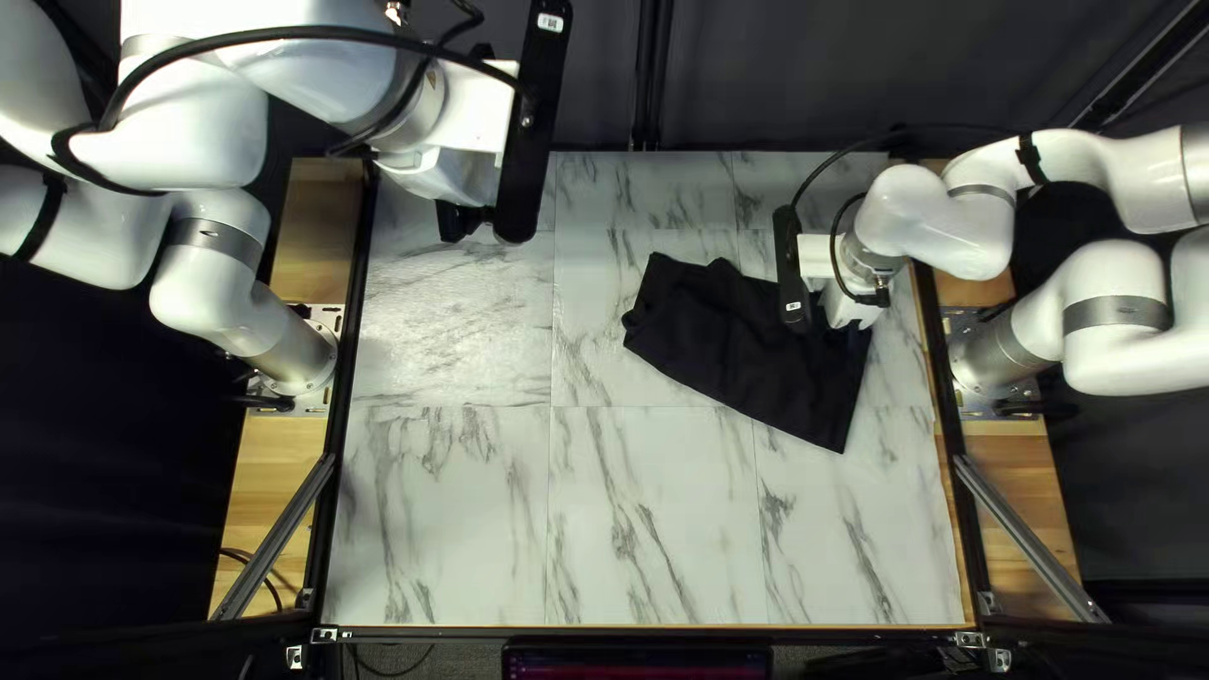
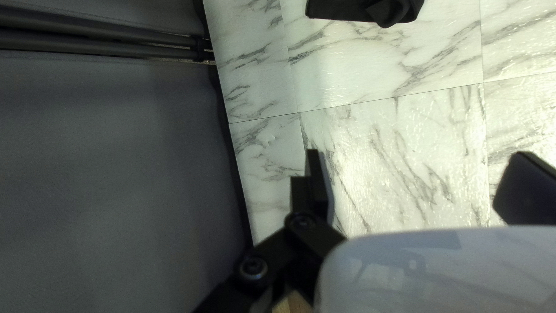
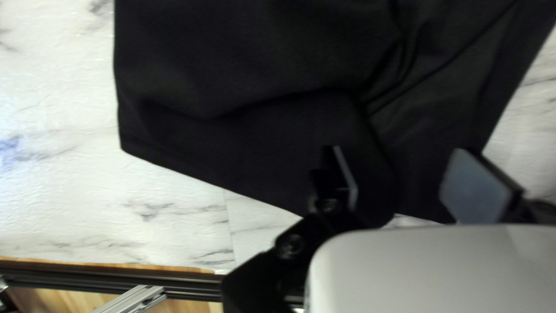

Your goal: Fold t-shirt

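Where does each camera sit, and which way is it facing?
Top left view: above the table's near edge, slanting down toward the dark curtain; my left arm and right arm show.
Left wrist view: on my left wrist, looking along the open left claw at the table; its black fingers show.
Right wrist view: on my right wrist, looking along the open right claw at the black shirt; that claw's fingers show.
Shared: top left and right wrist views both show the shirt.

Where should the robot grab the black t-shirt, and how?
Probably by the t-shirt's upper right part, coming down from above and pinching: the open right claw already hovers just above it.
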Robot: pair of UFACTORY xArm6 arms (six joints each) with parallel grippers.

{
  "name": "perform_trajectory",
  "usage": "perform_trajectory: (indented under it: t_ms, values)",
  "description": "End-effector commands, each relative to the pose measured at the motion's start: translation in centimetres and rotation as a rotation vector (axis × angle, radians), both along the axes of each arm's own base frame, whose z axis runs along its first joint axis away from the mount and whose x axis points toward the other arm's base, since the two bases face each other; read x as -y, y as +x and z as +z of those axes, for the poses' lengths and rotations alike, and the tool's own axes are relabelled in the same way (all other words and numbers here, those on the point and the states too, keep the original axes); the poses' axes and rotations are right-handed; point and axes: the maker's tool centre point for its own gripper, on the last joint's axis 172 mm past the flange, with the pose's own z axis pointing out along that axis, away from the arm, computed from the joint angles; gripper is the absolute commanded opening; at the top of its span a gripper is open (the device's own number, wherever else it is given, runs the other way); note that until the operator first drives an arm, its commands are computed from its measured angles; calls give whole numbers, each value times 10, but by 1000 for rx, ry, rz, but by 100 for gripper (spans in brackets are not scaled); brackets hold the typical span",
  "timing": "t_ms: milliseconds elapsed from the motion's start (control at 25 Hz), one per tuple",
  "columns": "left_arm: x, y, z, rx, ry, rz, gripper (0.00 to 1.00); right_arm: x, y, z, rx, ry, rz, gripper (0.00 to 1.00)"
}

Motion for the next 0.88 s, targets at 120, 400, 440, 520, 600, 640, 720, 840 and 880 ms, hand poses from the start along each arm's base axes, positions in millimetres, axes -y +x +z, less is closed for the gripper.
perform_trajectory:
  t_ms: [120,400,440,520,600,640,720,840,880]
  values:
    - [0,0,0,0,0,0,100,1,1,-12,-8,32,-7,100]
    - [0,0,0,0,0,0,100,-5,13,-23,-16,87,10,81]
    - [0,0,0,0,0,0,100,-5,12,-25,-18,92,13,58]
    - [0,0,0,0,0,0,100,-6,11,-25,-21,101,19,13]
    - [0,0,0,0,0,0,100,-7,10,-24,-23,107,23,0]
    - [0,0,0,0,0,0,100,-8,10,-23,-24,108,25,0]
    - [0,0,0,0,0,0,100,-9,10,-19,-24,105,30,0]
    - [0,0,0,0,0,0,100,-11,12,-11,-22,91,36,0]
    - [0,0,0,0,0,0,100,-12,12,-8,-20,84,37,0]
